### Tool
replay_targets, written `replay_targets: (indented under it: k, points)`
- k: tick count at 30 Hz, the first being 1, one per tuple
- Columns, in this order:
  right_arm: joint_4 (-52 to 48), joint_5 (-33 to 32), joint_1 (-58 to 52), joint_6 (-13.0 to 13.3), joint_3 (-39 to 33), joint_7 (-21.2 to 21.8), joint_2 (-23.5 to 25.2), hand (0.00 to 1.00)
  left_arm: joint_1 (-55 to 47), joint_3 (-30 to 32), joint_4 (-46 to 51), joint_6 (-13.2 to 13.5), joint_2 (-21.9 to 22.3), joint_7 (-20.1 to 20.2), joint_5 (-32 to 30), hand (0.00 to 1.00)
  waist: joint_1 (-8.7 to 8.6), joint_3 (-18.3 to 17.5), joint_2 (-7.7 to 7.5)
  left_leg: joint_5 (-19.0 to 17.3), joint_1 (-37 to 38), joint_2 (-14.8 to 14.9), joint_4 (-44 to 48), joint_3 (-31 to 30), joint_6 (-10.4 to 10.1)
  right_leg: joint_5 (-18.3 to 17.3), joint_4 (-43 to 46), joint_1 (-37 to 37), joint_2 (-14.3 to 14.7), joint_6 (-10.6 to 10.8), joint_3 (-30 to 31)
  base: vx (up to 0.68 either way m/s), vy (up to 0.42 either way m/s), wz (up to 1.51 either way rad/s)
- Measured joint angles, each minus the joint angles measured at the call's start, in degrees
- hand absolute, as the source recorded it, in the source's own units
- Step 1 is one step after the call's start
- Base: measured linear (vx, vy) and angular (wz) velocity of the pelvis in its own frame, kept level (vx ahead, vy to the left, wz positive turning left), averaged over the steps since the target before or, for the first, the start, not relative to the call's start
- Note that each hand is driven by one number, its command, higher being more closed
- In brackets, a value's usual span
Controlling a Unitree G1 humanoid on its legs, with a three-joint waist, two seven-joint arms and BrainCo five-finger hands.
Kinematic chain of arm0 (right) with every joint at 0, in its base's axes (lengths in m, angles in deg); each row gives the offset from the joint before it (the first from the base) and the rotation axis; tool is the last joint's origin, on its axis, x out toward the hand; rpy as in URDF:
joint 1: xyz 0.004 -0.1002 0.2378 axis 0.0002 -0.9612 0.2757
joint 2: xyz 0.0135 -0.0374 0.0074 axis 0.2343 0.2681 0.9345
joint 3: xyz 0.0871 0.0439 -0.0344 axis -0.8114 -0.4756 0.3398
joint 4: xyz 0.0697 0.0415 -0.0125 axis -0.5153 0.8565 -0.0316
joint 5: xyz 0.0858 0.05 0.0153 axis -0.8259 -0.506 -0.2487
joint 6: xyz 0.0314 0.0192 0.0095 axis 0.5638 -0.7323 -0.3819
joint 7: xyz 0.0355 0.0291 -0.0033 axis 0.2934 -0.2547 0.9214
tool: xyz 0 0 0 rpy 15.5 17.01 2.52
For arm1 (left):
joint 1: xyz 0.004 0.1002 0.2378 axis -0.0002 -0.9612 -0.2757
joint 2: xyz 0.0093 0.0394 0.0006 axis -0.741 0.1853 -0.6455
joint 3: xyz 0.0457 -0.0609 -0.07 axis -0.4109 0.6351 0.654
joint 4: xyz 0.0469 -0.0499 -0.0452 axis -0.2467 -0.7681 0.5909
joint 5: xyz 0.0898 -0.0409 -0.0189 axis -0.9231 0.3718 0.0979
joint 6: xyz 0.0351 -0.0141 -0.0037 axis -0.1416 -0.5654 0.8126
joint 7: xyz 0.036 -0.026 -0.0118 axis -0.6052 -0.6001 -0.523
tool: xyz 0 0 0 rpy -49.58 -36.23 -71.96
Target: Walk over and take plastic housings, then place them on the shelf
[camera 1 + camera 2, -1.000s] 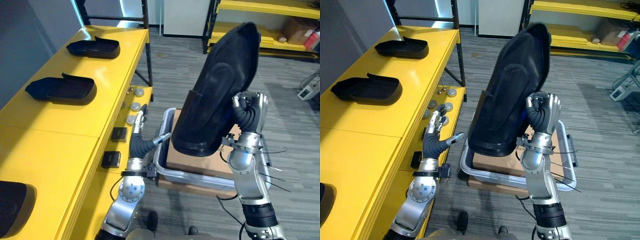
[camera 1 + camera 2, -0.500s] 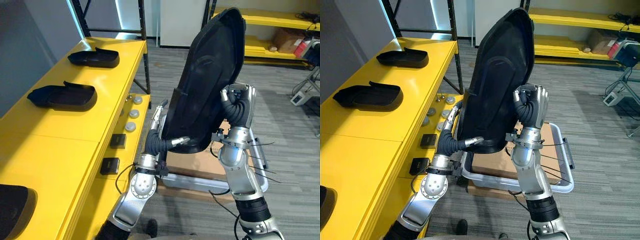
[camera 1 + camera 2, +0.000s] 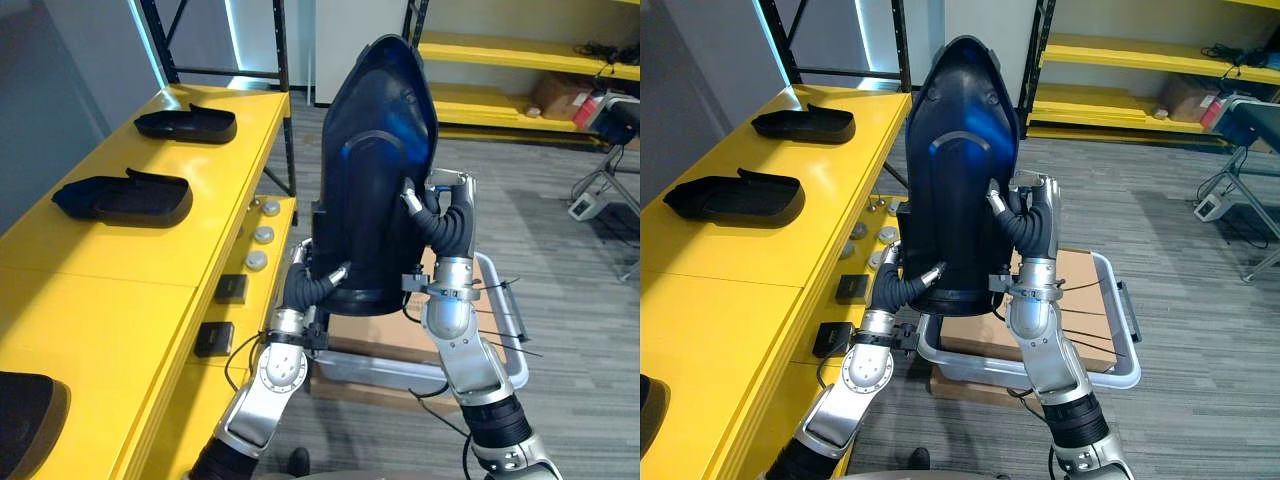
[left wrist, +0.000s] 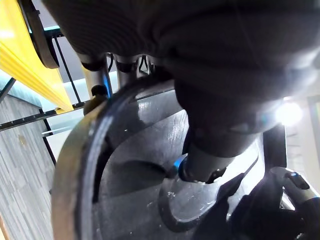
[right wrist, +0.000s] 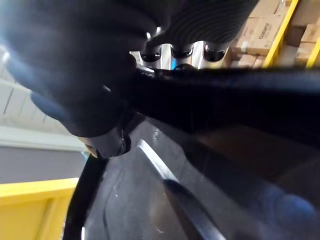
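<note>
Left eye view: housing between both hands' fingers

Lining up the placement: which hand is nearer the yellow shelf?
Left. The left hand grips the housing's lower edge beside the shelf; the right hand grips its far side, away from it.

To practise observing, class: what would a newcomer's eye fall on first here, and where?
A big black housing stands upright mid-scene, gripped by the left hand and right hand. Other black housings lie on the yellow shelf at the robot's left, and a grey crate holding a cardboard box sits below the hands.
</note>
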Motion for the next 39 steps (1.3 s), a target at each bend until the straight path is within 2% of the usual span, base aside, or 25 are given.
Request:
replay_targets:
  k: [6,13,15,17,21,23,27,28,31,35,36,39]
  points:
    - [-3.1,-6.97,-1.2,1.14,-2.71,3.22,0.74,0.0,-0.02,0.14,-0.3,0.73,0.77,0.44,0.31,1.0,-0.04,-0.02,-0.03,-0.01,0.13,-0.03,-0.08,0.79,-0.01,0.02,-0.03,-0.05,-0.1,-0.01,0.44,-0.01,0.002,-0.02]
    - [-7.09,-12.96,-1.91,3.47,-9.3,4.7,0.43,0.0,0.09,0.51,-0.76,2.46,5.06,2.51,0.43,1.0,-0.48,-0.07,-0.1,-0.01,0.19,-0.03,-0.07,0.79,0.0,0.16,-0.08,-0.04,-0.1,0.22,0.51,0.0,0.0,0.0]
    - [-10.32,-15.67,-1.19,5.02,-21.16,3.45,0.04,0.0,-2.34,4.89,-2.86,2.54,4.92,2.42,0.81,1.0,-1.35,-0.1,-0.14,-0.02,0.19,-0.04,-0.06,0.8,0.0,0.16,-0.11,-0.03,-0.1,0.24,0.53,0.0,0.0,0.0]
    - [-11.2,-16.28,-1.25,6.79,-32.4,0.94,-3.22,0.0,-5.43,9.9,-4.97,0.74,3.43,2.19,1.45,1.0,-2.41,-0.09,-0.14,-0.02,0.18,-0.04,-0.06,0.84,0.01,0.17,-0.2,-0.03,-0.1,0.24,0.58,0.0,0.0,0.0]
    - [-10.54,-16.26,-4.93,7.09,-41.5,-1.95,-6.72,0.0,-7.1,12.45,-5.1,-0.4,2.66,1.23,2.48,1.0,-3.03,-0.1,-0.14,-0.03,0.17,0.02,-0.04,0.88,0.0,0.17,-0.26,-0.04,-0.03,0.23,0.58,0.0,0.0,0.0]
    - [-7.2,-16.16,-8.53,6.95,-44.19,-2.35,-7.18,0.0,-7.22,12.46,-3.95,-0.39,2.75,1.25,2.46,1.0,-3.15,-0.1,-0.15,-0.03,0.17,0.04,-0.04,0.87,-0.01,0.16,-0.25,-0.05,-0.02,0.22,0.57,0.0,0.0,0.0]
    - [5.4,-16.56,-16.15,3.08,-48.35,-1.69,-6.92,0.0,-9.8,13.18,2.06,0.47,2.75,1.33,2.4,1.0,-4.16,-0.15,0.07,-0.34,-0.03,0.01,-0.08,0.86,-0.41,-0.06,-0.31,-0.18,-0.08,-0.13,0.56,0.0,0.0,0.0]
    - [9.06,-18.12,-17.08,2.19,-49.6,-1.56,-6.58,0.0,-10.64,13.98,3.08,0.66,2.72,1.28,2.41,1.0,-4.55,-0.22,0.29,-0.51,-0.14,0.03,-0.09,0.87,-0.4,-0.07,-0.36,-0.25,-0.08,-0.13,0.51,0.0,0.0,0.0]
    - [20.41,-23.18,-18.69,2.1,-52.53,0.24,-6.28,0.0,-11.85,15.68,3.3,1.04,2.74,1.3,2.47,1.0,-4.83,-0.43,0.84,-0.98,-0.26,0.12,-0.08,1.13,-0.57,-0.07,-0.55,-0.44,-0.04,-0.14,0.8,0.0,0.0,-0.05]
    - [37.42,-27.83,-19.71,2.0,-52.79,2.4,-5.66,0.0,-13.17,15.63,3.85,1.2,2.62,1.3,2.52,1.0,-4.71,-0.45,1.32,-1.01,-0.96,0.4,-0.04,1.72,-0.55,0.21,-0.63,-1.29,0.21,-0.22,1.21,0.01,-0.006,-0.06]
    - [43.21,-29.85,-20.68,1.82,-52.1,4.01,-4.98,0.0,-13.79,15.23,3.93,1.24,2.62,1.31,2.58,1.0,-4.46,-0.49,1.37,-1.02,-0.91,0.53,-0.03,2.08,-0.54,0.35,-0.64,-1.27,0.33,0.01,1.36,0.03,-0.024,-0.03]
    - [52.61,-31.34,-23.66,0.07,-49.7,7.19,-0.79,0.0,-14.95,14.55,4.23,1.33,2.56,1.38,3.47,1.0,-4.25,-0.41,1.72,-1.02,-0.84,0.95,-0.01,2.11,-0.55,0.31,-0.5,-1.13,0.76,-0.06,1.39,0.04,-0.034,-0.02]
